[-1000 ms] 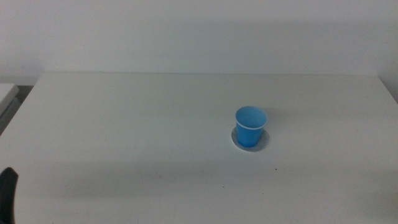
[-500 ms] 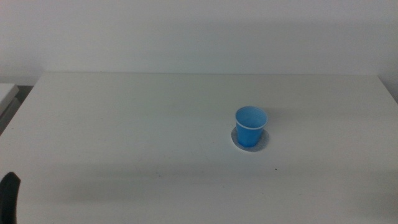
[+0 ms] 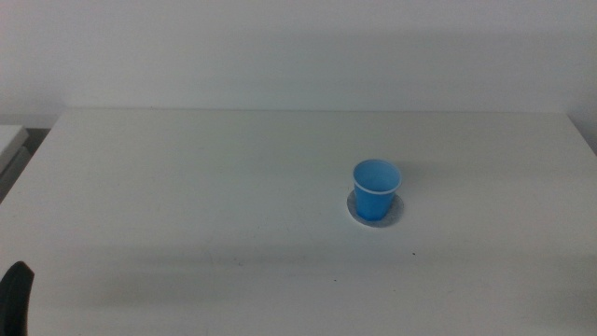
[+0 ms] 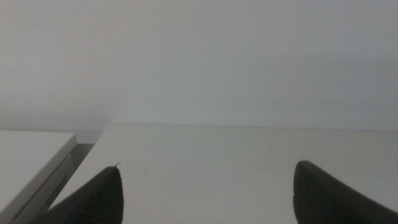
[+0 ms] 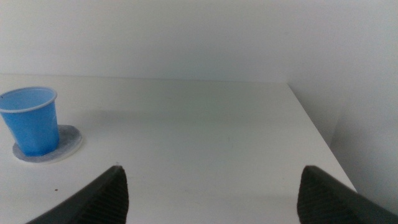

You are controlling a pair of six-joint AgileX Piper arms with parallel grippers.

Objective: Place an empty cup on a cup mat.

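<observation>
The blue cup (image 3: pixel 375 189) stands upright on the round grey cup mat (image 3: pixel 395 214), right of the table's middle. The right wrist view shows the same cup (image 5: pixel 30 119) on the cup mat (image 5: pixel 67 144), with nothing in it. My right gripper (image 5: pixel 211 190) is open, well away from the cup and holding nothing; it is out of the middle view. My left gripper (image 4: pixel 208 193) is open over the table's left part, with only a dark piece of it (image 3: pixel 15 297) showing at the bottom left of the middle view.
The white table (image 3: pixel 215 187) ends at a pale wall behind. A low white surface (image 3: pixel 9 140) sits past the table's left edge, also seen as a white ledge (image 4: pixel 31 155). The table's right edge (image 5: pixel 314 134) runs near my right gripper.
The dark piece of my left gripper at the bottom left has sunk lower and shows less. The cup and mat have not moved.
</observation>
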